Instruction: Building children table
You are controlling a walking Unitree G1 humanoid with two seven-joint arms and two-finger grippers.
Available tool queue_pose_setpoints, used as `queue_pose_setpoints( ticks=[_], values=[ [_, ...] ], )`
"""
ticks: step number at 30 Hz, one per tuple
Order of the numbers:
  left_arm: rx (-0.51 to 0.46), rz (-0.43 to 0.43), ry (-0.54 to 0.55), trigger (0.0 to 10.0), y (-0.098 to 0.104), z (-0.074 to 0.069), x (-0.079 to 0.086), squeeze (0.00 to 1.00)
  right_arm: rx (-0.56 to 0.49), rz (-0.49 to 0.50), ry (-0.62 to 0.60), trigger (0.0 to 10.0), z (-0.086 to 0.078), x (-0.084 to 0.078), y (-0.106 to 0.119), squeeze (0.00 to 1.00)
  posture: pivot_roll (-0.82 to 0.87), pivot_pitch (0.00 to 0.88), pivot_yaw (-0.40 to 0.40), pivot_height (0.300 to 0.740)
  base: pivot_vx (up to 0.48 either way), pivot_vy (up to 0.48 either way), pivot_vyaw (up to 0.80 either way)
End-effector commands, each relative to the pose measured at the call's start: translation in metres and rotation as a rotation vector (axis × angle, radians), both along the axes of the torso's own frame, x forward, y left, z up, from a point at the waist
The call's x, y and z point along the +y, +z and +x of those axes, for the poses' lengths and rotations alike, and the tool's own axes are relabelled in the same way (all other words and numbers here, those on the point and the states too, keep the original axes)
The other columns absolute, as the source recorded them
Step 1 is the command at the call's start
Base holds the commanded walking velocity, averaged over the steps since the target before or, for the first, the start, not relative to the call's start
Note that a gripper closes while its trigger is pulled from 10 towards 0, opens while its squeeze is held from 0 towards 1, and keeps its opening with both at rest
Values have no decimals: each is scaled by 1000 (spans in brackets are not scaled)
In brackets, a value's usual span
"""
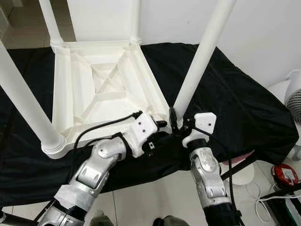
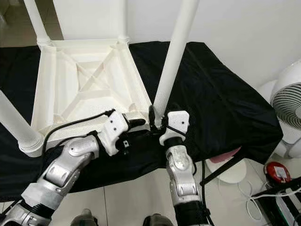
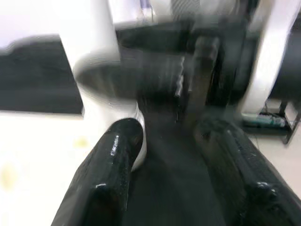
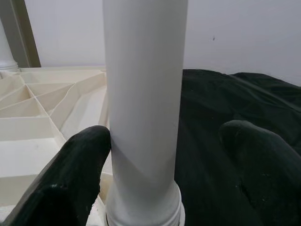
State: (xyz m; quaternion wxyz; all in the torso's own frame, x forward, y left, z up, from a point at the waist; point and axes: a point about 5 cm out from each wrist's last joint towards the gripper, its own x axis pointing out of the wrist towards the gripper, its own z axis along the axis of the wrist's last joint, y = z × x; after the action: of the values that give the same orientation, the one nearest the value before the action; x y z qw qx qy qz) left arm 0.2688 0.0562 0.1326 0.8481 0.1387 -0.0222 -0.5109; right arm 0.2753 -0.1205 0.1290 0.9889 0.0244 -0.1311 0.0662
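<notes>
The white plastic children's table [image 1: 110, 84] lies upside down on a black cloth, its legs pointing up. At the corner nearest me stands the near right leg [image 1: 203, 56]. My right gripper [image 1: 179, 121] is open at this leg's base, one finger on each side. In the right wrist view the leg [image 4: 143, 94] touches one finger [image 4: 70, 179], and the other finger [image 4: 263, 160] stands apart from it. My left gripper [image 1: 159, 133] is open just left of the same corner, close to the table's rim. The left wrist view is blurred, and its two fingers [image 3: 108, 165] are spread.
The black cloth [image 1: 244, 103] covers the whole work surface and hangs over its front edge. A white fan [image 2: 289, 103] stands at the right. On the tiled floor near it are a red object [image 1: 283, 173] and cables. A white wall is behind.
</notes>
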Motion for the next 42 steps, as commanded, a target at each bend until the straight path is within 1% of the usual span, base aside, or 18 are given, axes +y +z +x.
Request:
queue_pose_setpoints(
  ticks=[1, 4, 6, 7, 11, 16, 18, 19, 20, 22, 23, 27, 30, 31, 32, 35, 37, 42],
  values=[
    [12, 74, 92, 10000, -13, 7, 6, 0, -49, 4, -15, 10000, -5, -7, 5, 0, 68, 0, -72, 740, 0, 0, 0],
    [5, 121, 131, 10000, -18, 12, 10, 0, -37, -31, -5, 10000, -13, -15, -1, 0, 66, 0, -73, 740, 0, 0, 0],
    [5, 128, 135, 10000, -19, 13, 11, 0, -21, -34, 9, 10000, -17, -20, -5, 0, 63, 0, -70, 740, 0, 0, 0],
    [5, 128, 135, 10000, -19, 13, 11, 0, -21, -34, 9, 10000, -17, -20, -5, 0, 63, 0, -70, 740, 0, 0, 0],
    [-14, 131, 167, 10000, -17, 18, 12, 0, 9, -81, 44, 10000, -26, -27, -14, 0, 53, 0, -65, 740, 0, 0, 0],
    [-27, 117, 184, 10000, -14, 22, 12, 0, 20, -96, 82, 10000, -29, -27, -17, 0, 51, 0, -64, 740, 0, 0, 0],
    [-41, 113, 203, 10000, -11, 26, 13, 0, 36, -107, 68, 10000, -31, -33, -21, 0, 47, 0, -63, 740, 0, 0, 0],
    [-41, 113, 203, 10000, -11, 26, 13, 0, 36, -107, 68, 10000, -31, -33, -21, 0, 47, 0, -63, 740, 0, 0, 0],
    [-50, 137, 218, 10000, -13, 29, 15, 0, 51, -102, 39, 10000, -31, -41, -24, 0, 47, 0, -63, 740, 0, 0, 0],
    [-50, 137, 218, 10000, -13, 29, 15, 0, 51, -102, 39, 10000, -31, -41, -24, 0, 47, 0, -63, 740, 0, 0, 0],
    [-48, 160, 237, 10000, -17, 31, 18, 0, 56, -99, 10, 10000, -31, -46, -24, 0, 43, 0, -63, 740, 0, 0, 0],
    [-22, 200, 283, 10000, -24, 35, 27, 0, 70, -75, -48, 10000, -31, -57, -26, 0, 41, 1, -60, 740, 0, 0, 0],
    [-17, 207, 290, 10000, -25, 36, 29, 0, 71, -79, -57, 10000, -31, -59, -26, 0, 40, 3, -57, 740, 0, 0, 0],
    [-15, 223, 303, 10000, -27, 37, 32, 0, 73, -84, -64, 10000, -31, -60, -27, 0, 37, 5, -54, 740, 0, 0, 0],
    [-10, 259, 339, 10000, -32, 40, 40, 0, 76, -91, -66, 10000, -31, -61, -28, 0, 36, 6, -52, 740, 0, 0, 0],
    [-1, 324, 403, 10000, -38, 45, 59, 0, 82, -108, -61, 10000, -32, -61, -29, 0, 33, 8, -48, 740, 0, 0, 0],
    [-13, 345, 417, 10000, -38, 46, 65, 0, 80, -120, -58, 10000, -32, -61, -29, 0, 31, 9, -45, 740, 0, 0, 0],
    [-5, 343, 449, 10000, -36, 46, 75, 0, 87, -118, -54, 10000, -31, -59, -32, 0, 37, 10, -43, 740, 0, 0, 0]
  ],
)
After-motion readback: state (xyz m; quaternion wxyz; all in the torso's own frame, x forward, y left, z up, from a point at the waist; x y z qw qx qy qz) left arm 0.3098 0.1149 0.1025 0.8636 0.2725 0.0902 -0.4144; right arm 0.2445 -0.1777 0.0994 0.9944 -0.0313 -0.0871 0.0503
